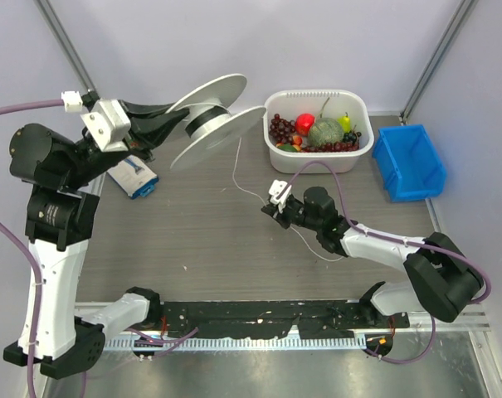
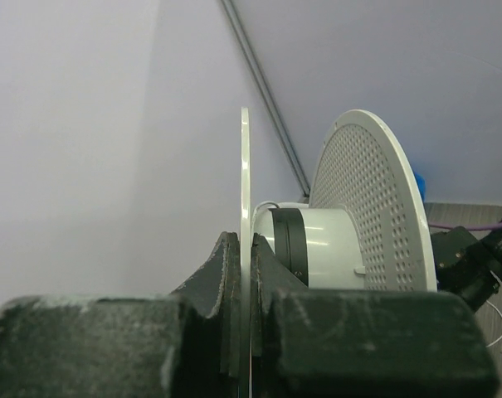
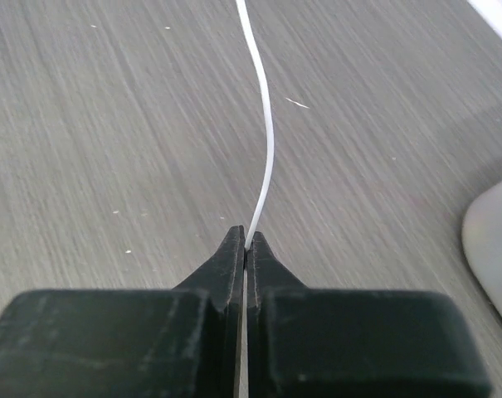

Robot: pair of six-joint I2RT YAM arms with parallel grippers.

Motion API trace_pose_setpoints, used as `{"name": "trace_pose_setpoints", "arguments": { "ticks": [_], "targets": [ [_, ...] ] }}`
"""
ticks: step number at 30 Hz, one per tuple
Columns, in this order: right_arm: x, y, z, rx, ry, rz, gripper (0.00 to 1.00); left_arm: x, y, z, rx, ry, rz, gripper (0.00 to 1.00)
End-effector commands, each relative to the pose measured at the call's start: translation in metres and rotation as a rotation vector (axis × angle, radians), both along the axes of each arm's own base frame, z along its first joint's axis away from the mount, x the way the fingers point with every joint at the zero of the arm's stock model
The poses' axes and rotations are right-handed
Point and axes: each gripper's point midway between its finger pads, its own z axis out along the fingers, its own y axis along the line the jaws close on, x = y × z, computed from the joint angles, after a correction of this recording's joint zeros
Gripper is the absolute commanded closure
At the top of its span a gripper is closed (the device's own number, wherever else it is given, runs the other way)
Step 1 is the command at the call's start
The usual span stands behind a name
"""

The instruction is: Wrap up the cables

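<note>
A thin white cable hangs from the white spool down to the table and runs right to my right gripper. The right gripper is shut on the cable, low over the table; its tail trails behind the arm. My left gripper is raised at the back left and shut on one flange of the spool, holding it on its side in the air. The other, perforated flange and the hub with a black band show in the left wrist view.
A white tub of toy fruit stands at the back, with a blue bin to its right. A blue and white packet lies under the left arm. A black strip runs along the near edge.
</note>
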Motion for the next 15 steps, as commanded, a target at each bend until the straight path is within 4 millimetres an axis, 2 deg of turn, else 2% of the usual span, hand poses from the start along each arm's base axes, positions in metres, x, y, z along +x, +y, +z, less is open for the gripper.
{"name": "trace_pose_setpoints", "arguments": {
  "ticks": [1,5,8,11,15],
  "targets": [
    [-0.005,0.020,0.032,0.092,-0.021,0.019,0.99,0.009,0.017,0.044,-0.179,-0.010,0.101,1.00],
    [-0.021,0.034,0.030,0.085,0.002,0.052,0.99,0.020,0.021,0.043,-0.237,0.038,0.130,1.00],
    [-0.038,0.052,0.028,0.072,0.046,0.098,0.99,0.029,0.025,0.037,-0.269,0.075,0.164,1.00],
    [-0.048,0.074,0.036,0.081,0.052,0.151,0.99,0.036,0.027,0.032,-0.294,0.097,0.181,1.00],
    [-0.049,0.097,0.053,0.104,0.033,0.178,0.99,0.040,0.027,0.026,-0.304,0.119,0.190,1.00]
  ]
}}
